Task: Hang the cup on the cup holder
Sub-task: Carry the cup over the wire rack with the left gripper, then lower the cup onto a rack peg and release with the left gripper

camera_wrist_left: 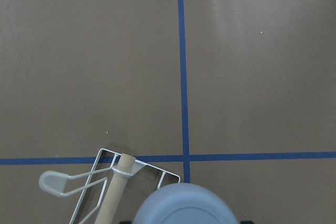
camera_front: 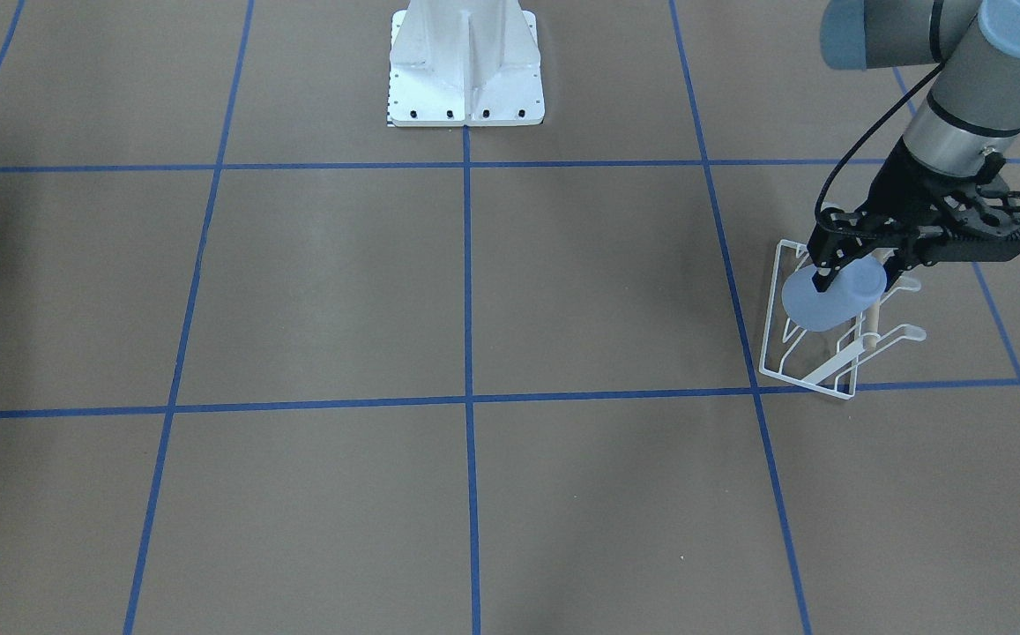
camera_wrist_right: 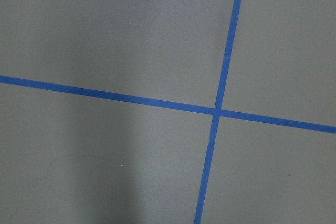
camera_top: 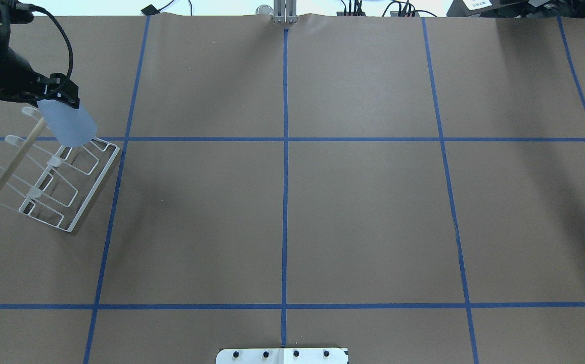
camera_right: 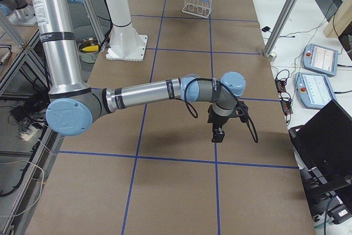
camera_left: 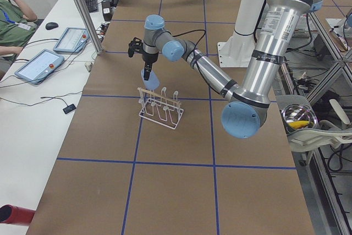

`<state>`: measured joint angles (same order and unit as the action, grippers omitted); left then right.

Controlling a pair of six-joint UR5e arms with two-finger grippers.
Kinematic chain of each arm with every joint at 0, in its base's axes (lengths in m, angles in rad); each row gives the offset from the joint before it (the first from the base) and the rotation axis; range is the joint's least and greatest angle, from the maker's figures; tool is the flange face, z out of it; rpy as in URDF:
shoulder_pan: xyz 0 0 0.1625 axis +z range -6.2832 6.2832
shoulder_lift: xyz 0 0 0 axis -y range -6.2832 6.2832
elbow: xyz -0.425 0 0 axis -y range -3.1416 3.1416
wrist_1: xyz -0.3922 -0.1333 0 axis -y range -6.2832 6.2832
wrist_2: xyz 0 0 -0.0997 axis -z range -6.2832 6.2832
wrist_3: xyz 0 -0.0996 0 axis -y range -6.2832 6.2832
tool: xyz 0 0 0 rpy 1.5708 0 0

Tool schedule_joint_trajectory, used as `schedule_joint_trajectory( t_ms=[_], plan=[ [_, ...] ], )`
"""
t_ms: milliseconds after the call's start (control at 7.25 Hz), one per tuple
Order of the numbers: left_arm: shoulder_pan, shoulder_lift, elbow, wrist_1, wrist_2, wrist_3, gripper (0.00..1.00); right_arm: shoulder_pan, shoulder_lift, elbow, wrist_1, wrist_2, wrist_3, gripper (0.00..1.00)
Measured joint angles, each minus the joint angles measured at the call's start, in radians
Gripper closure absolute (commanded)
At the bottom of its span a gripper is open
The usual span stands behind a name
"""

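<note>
My left gripper [camera_front: 858, 275] is shut on the pale blue-grey cup [camera_front: 827, 302], holding it tilted just above the white wire cup holder [camera_front: 814, 375]. In the overhead view the gripper [camera_top: 60, 97] grips the cup [camera_top: 71, 125] over the far end of the rack [camera_top: 77, 202], beside its wooden rod [camera_top: 16, 156]. The left wrist view shows the cup [camera_wrist_left: 184, 207] at the bottom edge, with the rack [camera_wrist_left: 102, 174] and a flat-tipped prong [camera_wrist_left: 52, 182] to its left. My right gripper [camera_right: 218, 135] hangs over bare table far from the rack, and I cannot tell whether it is open or shut.
The brown table is marked with a blue tape grid [camera_top: 285, 139]. The robot's white base plate [camera_front: 465, 75] stands at the middle of the robot's side. Tablets [camera_left: 39, 64] and cables lie on the white bench beyond the table's far edge.
</note>
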<state>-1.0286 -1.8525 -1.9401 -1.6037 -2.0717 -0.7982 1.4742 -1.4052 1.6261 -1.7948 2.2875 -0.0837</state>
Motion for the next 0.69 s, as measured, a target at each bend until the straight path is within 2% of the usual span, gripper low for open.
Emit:
schedule_joint_trajectory(
  t_ms=[276, 414, 552, 690],
  plan=[
    [0.016, 0.015, 0.017, -0.003, 0.001, 0.001, 1.0, 0.0, -0.001, 0.001, 0.0, 0.006, -0.001, 0.0],
    [0.02, 0.019, 0.025, -0.004, 0.001, 0.0, 0.87, 0.0, -0.002, 0.002, 0.0, 0.011, -0.001, 0.0],
    [0.024, 0.02, 0.033, -0.006, 0.001, 0.0, 0.25, 0.0, -0.003, 0.002, 0.0, 0.014, -0.001, 0.0],
    [0.028, 0.021, 0.04, -0.006, 0.001, 0.001, 0.01, 0.0, -0.004, 0.003, 0.0, 0.014, -0.001, 0.0]
  ],
)
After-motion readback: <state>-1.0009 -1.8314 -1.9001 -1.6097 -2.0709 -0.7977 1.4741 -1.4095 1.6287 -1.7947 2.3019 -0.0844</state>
